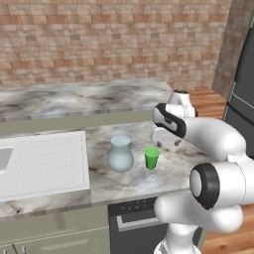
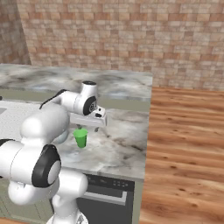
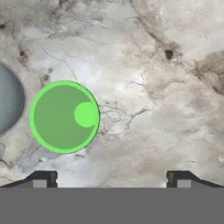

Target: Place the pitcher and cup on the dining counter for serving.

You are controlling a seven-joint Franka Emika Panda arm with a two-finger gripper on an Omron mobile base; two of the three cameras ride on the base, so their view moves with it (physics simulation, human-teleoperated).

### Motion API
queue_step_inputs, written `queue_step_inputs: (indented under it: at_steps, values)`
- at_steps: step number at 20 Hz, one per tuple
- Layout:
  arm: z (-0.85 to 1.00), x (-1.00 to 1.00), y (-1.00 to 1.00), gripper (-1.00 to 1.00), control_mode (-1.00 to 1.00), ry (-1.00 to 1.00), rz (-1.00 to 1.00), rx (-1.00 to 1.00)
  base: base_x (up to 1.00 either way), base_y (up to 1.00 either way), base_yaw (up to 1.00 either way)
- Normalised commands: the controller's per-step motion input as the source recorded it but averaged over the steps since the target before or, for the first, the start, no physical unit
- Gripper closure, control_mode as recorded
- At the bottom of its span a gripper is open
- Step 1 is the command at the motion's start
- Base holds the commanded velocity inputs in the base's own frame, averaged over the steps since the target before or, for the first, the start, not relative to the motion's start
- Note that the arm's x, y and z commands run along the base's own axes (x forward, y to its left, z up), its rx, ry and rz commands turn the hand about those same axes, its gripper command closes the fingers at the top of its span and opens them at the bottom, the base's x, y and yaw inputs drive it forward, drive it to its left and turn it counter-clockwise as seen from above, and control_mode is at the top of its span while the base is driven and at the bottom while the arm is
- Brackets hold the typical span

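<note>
While the gripper (image 3: 111, 177) hangs above the desk (image 3: 166, 96), fingers spread wide and empty, the cup (image 3: 64, 117) stands beside the pitcher (image 1: 121, 154).

Kitchen, brick wall (image 1: 99, 39), marbled counter (image 1: 124, 181) with white drainboard (image 1: 44, 163), dishwasher (image 1: 134, 225) below, wood floor (image 2: 183, 153)

Red-brown brick wall (image 1: 99, 39) fills the twelve o'clock stretch of the left base view — it runs across the top of the right base view as well. At nine o'clock, a white dotted drainboard (image 1: 44, 163) lies flat on the lower marbled counter (image 1: 124, 183). Down at six o'clock — a dark appliance front (image 2: 107, 192) under that counter's edge. Wooden floor (image 2: 183, 144) spreads at three o'clock in the right base view. A dark tall unit (image 1: 243, 94) stands at three o'clock, left base view.
</note>
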Motion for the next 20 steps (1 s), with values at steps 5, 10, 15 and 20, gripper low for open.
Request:
queue_step_inputs:
  at_steps: [5, 10, 15, 20]
  values:
    - [-0.37, 0.26, 0.00, -1.00, -1.00, 0.00, 0.00, 0.00, 0.00, 0.00, 0.00]
    - [-0.37, 0.25, 0.01, -1.00, -1.00, 0.00, 0.00, 0.00, 0.00, 0.00, 0.00]
    - [-0.43, 0.21, 0.00, -1.00, -1.00, 0.00, 0.00, 0.01, 0.00, 0.00, 0.00]
    - [-0.38, 0.29, 0.04, -1.00, -1.00, 0.00, 0.00, 0.00, 0.00, 0.00, 0.00]
